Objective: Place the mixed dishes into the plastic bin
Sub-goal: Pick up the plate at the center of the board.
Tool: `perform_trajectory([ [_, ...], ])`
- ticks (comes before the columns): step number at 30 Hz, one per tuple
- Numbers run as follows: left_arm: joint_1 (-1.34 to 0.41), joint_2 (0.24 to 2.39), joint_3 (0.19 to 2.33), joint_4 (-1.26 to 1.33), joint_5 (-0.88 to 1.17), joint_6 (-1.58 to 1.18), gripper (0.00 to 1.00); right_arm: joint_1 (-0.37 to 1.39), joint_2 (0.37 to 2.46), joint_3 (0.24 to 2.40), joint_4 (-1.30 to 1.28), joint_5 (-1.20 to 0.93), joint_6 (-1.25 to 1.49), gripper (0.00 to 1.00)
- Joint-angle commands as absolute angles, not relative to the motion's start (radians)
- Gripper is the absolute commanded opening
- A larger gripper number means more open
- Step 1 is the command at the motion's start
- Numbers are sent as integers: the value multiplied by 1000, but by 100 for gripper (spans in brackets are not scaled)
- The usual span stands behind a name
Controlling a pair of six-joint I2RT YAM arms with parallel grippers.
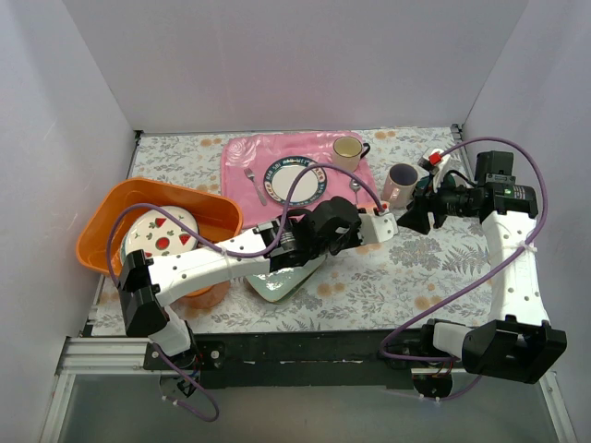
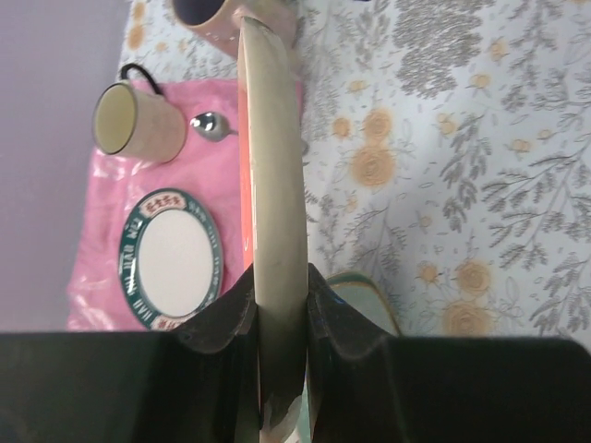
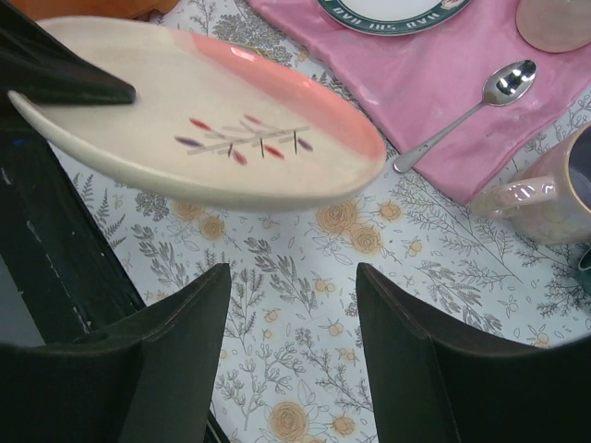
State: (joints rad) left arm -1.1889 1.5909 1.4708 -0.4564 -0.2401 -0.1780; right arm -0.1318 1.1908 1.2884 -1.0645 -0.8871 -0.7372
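My left gripper [image 2: 282, 305] is shut on the rim of a cream and pink plate [image 2: 277, 185] and holds it off the table near the middle [image 1: 380, 225]. The right wrist view shows the plate's face [image 3: 212, 111] with a leaf motif. My right gripper [image 3: 294, 323] is open and empty, just right of the plate [image 1: 406, 216]. The pink mug [image 1: 400, 183] stands beside it. The orange bin [image 1: 111, 217] at the left holds the strawberry plate [image 1: 162, 231]. The pale green tray [image 1: 282, 279] lies under my left arm.
A pink mat [image 1: 249, 152] at the back carries a green-rimmed white plate [image 1: 295, 180], a cream-yellow mug [image 1: 348, 152], a fork [image 1: 251, 175] and a spoon [image 3: 480, 97]. White walls close in the table on three sides.
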Motion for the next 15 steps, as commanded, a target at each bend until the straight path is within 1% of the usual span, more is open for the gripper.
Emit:
perform_trajectory([
  [1, -1197, 1511, 1571, -483, -463, -117, 0, -140, 1167, 1266, -1009, -884, -710, 65],
  [6, -1196, 1508, 1578, -495, -668, -71, 0, -141, 1167, 1246, -991, -879, -707, 65],
  [15, -1195, 1477, 1580, -477, -860, -26, 0, -143, 1163, 1203, -966, -876, -698, 65],
])
